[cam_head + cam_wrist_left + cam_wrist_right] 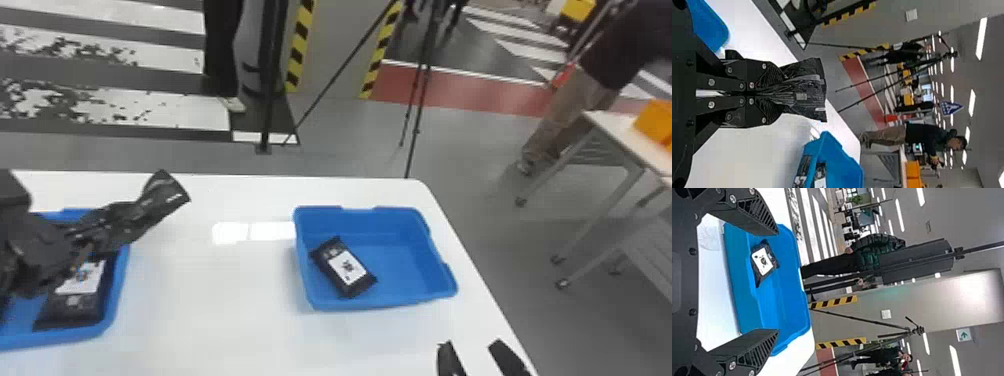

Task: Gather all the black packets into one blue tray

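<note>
While a left tray and a right-of-centre tray sat in the head view, the left gripper clamped a packet pointing upper right, the right gripper gaped lower right, and lengthwise the left tray's packet slanted lower-left, the other tray's packet lower-right.

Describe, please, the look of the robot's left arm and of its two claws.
The left claw and right claw are black, with tapering fingers, slatted sides and round silver screws. The left arm is also black.
</note>
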{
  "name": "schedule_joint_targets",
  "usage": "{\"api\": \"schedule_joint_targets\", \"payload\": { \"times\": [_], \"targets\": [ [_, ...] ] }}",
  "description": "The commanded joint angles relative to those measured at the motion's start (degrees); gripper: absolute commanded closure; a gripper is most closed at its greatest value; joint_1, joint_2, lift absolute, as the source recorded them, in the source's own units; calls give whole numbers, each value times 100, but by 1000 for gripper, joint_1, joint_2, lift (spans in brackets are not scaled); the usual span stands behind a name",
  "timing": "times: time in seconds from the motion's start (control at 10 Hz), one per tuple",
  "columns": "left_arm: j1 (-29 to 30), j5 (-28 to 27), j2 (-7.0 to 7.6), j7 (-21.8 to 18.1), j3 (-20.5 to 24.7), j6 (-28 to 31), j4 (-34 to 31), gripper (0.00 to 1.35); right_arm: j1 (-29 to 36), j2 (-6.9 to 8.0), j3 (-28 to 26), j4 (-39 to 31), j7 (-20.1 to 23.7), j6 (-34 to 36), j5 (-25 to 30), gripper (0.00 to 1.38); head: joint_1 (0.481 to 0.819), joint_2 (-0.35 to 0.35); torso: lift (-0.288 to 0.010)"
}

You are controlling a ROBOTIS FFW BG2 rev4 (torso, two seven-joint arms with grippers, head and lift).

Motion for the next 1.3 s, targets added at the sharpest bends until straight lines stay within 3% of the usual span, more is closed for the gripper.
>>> {"api": "schedule_joint_targets", "payload": {
  "times": [0.0, 0.2, 0.4, 0.5, 0.7, 0.8, 0.9, 1.2],
  "targets": [
    [639, -81, 9, -34, 787, 120, -642, 1211, 1, 5, 10, -15, 7, 36, 11, 145, 695, -297, -110],
    [1159, -196, 1, -96, 1564, -91, -839, 1211, 1, 5, 21, -15, 7, 92, 0, 145, 695, -208, -110],
    [1356, -424, 9, -149, 2043, -204, -825, 1210, 1, 5, 21, -15, 25, 135, 0, 145, 695, -99, -110],
    [1328, -527, 36, -157, 2101, -372, -811, 1125, -13, 5, 44, -15, 25, 191, 0, 145, 695, -60, -110],
    [1300, -938, 27, -157, 2260, -372, -797, 85, -83, 5, 56, -15, 77, 205, 102, 144, 695, -18, -110],
    [1455, -824, 1, -157, 2398, -640, -797, 53, -83, 5, 56, -127, 86, 219, 262, 140, 695, 7, -110],
    [1694, -573, -70, -96, 2580, -837, -797, 180, -83, 5, 56, -310, 113, 303, 480, 140, 695, 19, -110],
    [2453, 638, -316, 71, 2832, -1652, -797, 245, -210, 5, 44, -704, 192, 683, 959, 147, 695, 74, -110]
  ]
}}
